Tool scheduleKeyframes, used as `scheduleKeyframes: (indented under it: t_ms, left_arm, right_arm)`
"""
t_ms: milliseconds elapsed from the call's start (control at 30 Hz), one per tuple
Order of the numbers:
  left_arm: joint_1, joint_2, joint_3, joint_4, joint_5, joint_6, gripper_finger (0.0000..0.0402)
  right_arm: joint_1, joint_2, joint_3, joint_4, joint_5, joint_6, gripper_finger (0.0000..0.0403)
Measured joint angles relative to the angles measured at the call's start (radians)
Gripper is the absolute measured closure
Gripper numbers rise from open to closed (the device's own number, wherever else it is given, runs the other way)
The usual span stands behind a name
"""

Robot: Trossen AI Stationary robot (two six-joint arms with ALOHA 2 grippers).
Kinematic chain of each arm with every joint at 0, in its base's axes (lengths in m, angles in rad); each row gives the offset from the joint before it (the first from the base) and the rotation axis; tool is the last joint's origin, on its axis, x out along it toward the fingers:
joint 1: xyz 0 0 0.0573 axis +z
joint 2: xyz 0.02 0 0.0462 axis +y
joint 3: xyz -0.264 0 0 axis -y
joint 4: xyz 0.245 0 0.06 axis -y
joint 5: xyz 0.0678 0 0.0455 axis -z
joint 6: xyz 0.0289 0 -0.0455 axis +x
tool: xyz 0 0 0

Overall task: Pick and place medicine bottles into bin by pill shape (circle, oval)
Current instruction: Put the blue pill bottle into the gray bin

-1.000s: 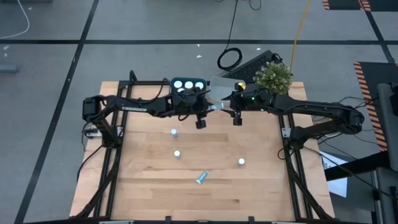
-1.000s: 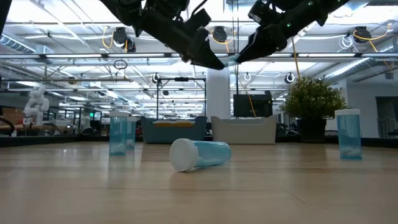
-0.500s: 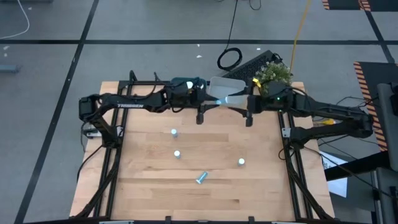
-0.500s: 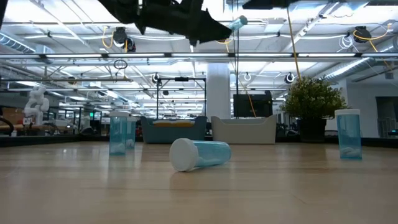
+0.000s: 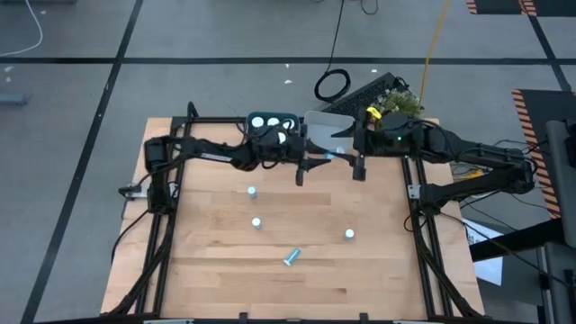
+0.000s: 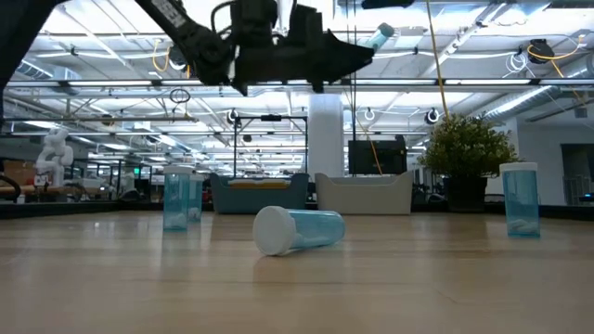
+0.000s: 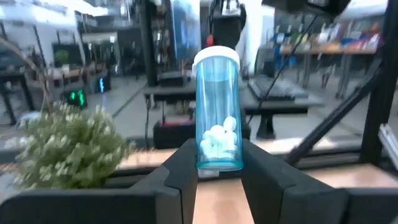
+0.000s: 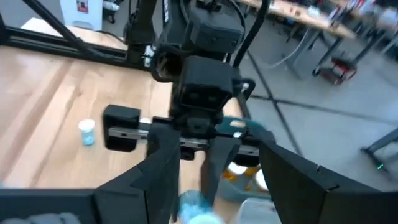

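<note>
The left gripper (image 7: pixel 219 167) is clamped on a pale-blue bottle (image 7: pixel 217 109), held high at about twelve o'clock on the table (image 5: pixel 270 270), probably so its pills can be checked before binning. The right gripper (image 8: pixel 208 158) sits just past it toward one o'clock, fingers spread with nothing between them.

Only the left wrist view shows the white pills heaped in the bottle's lower part; their exact shape is hard to settle. The right wrist view faces the left gripper head-on, the blue bottle blurred near its own fingers. The high view shows the dark bin (image 5: pixel 270 122) of white-capped bottles at twelve o'clock and the clear bin (image 5: pixel 324 126) beside it. Three bottles stand mid-table and one lies on its side (image 6: pixel 297 229) near six o'clock
</note>
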Motion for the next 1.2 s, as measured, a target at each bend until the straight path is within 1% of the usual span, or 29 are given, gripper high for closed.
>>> scheduleKeyframes:
  t_ms: [133, 200, 367, 667, 767, 900, 1067, 1200]
  left_arm:
    - [0.000, 0.074, 0.000, 0.179, 0.038, -0.072, 0.0293]
    - [0.000, 0.096, 0.000, 0.227, 0.048, -0.091, 0.0293]
    - [0.000, 0.131, 0.000, 0.280, 0.065, -0.115, 0.0293]
    - [0.000, 0.131, 0.000, 0.324, 0.075, -0.133, 0.0293]
    - [0.000, 0.131, 0.000, 0.322, 0.075, -0.135, 0.0293]
    - [-0.001, 0.131, 0.000, 0.322, 0.080, -0.134, 0.0293]
    - [-0.002, 0.131, 0.000, 0.322, 0.080, -0.128, 0.0293]
    - [-0.004, 0.131, 0.000, 0.322, 0.079, -0.128, 0.0293]
  right_arm:
    - [0.000, -0.002, 0.001, -0.079, -0.001, 0.035, 0.0190]
    - [0.000, -0.001, 0.001, -0.112, -0.001, 0.051, 0.0190]
    - [0.000, -0.002, 0.001, -0.174, -0.001, 0.067, 0.0190]
    - [0.000, -0.002, 0.001, -0.207, -0.004, 0.095, 0.0193]
    - [0.000, -0.002, 0.001, -0.208, -0.008, 0.108, 0.0205]
    - [0.000, -0.002, 0.001, -0.208, -0.055, 0.122, 0.0233]
    - [-0.001, -0.002, 0.001, -0.199, -0.054, 0.143, 0.0267]
    - [0.000, -0.002, 0.000, -0.197, -0.055, 0.146, 0.0285]
